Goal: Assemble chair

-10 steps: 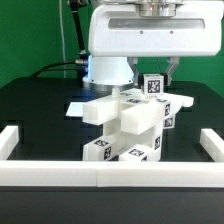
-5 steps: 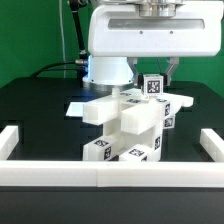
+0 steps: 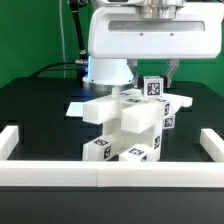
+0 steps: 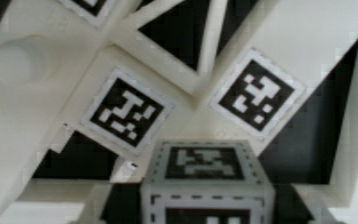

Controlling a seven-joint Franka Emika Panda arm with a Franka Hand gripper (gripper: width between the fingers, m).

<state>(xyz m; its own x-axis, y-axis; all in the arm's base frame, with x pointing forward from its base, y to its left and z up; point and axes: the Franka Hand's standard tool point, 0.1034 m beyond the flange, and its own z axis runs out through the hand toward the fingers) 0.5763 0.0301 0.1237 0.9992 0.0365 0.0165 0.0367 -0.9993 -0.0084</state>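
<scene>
**The gripper pinches a tagged post at the top of the half-built chair, in the middle of the table.**

In the exterior view the white arm [image 3: 150,35] hangs over the black table [image 3: 35,105]. Its gripper [image 3: 157,76] has its jaws pressed together on the upper end of an upright post [image 3: 153,88], and one dark finger [image 3: 176,70] shows at the post's 3 o'clock. The post stands at about 1 o'clock on the chair [image 3: 125,125], a stack of white slabs and bars with square tags along its lower front. The marker board [image 3: 78,106] lies flat at the chair's 10 o'clock. White border rails [image 3: 60,178] run at the table's 6, 9 and 3 o'clock. In the wrist view the post's tagged end [image 4: 197,165] fills the near field, with two tilted tagged faces [image 4: 130,105] beyond it.
</scene>
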